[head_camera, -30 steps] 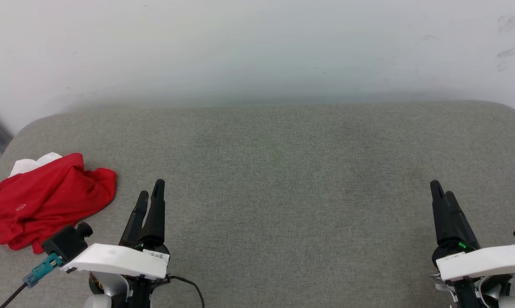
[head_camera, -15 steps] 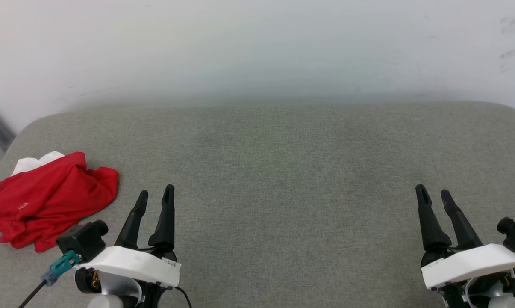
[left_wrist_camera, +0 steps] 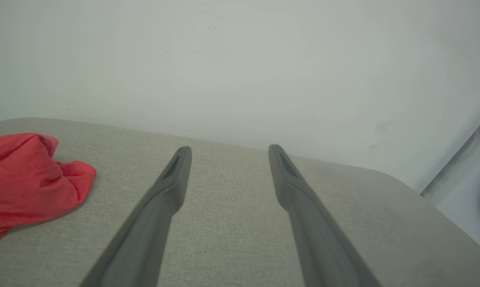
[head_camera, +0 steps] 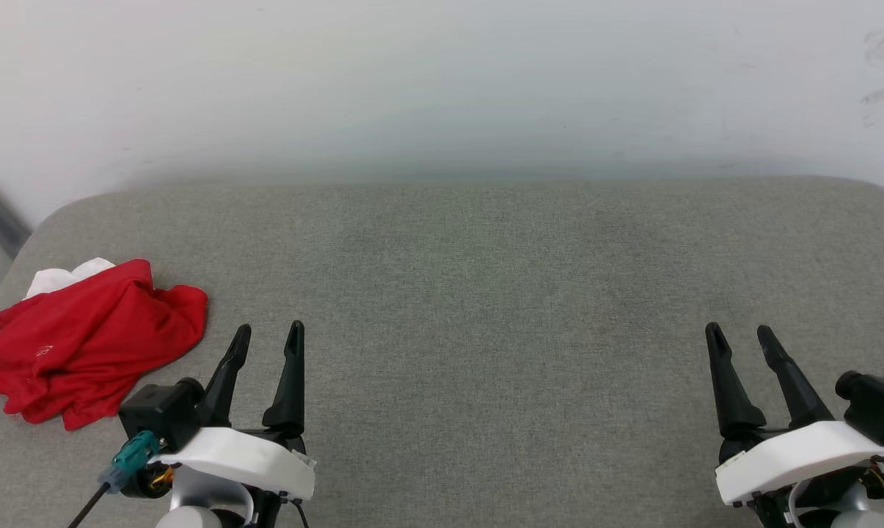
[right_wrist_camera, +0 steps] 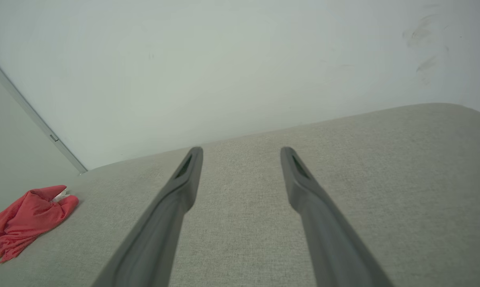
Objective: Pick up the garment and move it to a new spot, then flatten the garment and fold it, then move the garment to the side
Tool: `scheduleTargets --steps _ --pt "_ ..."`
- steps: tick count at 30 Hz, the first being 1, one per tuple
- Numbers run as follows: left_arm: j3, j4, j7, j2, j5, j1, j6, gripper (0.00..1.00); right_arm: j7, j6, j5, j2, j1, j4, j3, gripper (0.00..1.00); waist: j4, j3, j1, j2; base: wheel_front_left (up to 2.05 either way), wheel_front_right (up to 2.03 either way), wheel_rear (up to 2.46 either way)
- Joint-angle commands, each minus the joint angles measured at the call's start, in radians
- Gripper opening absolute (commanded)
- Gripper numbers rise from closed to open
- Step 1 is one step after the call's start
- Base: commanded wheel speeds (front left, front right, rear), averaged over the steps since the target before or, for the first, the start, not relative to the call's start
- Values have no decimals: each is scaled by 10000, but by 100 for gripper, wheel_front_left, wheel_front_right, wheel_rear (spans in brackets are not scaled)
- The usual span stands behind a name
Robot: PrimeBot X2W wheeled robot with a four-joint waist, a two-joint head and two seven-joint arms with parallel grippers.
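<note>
While the garment point(head_camera: 89, 341) sits crumpled in a red heap (bit of white poking out at the back) near the left edge of the grey fabric desk point(head_camera: 486, 293), both pincers hang empty. The left pincer point(head_camera: 269, 331) is just beside the heap, not touching it, fingers spread wide. The right pincer point(head_camera: 740, 331) is well apart on the other side, spread just as wide, gripping nothing.
</note>
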Motion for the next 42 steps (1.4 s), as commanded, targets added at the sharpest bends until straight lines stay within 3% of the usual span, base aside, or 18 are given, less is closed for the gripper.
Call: scheduleTargets --steps 1,21,42 --pt "-42 -100 -91 68 252 -3 42 100 -3 20 -296 13 35 -163 -6 100 3 1 0 0 0 0 0" --pt "-171 270 -552 51 1769 40 240 100 49 22 -1845 21 272 -559 -24 100 48 16 0 0 0 0 0" --pt "-58 627 -946 -168 2984 -67 -10 100 -270 14 -2612 25 304 -633 -114 100 162 94 -1 0 0 0 0"
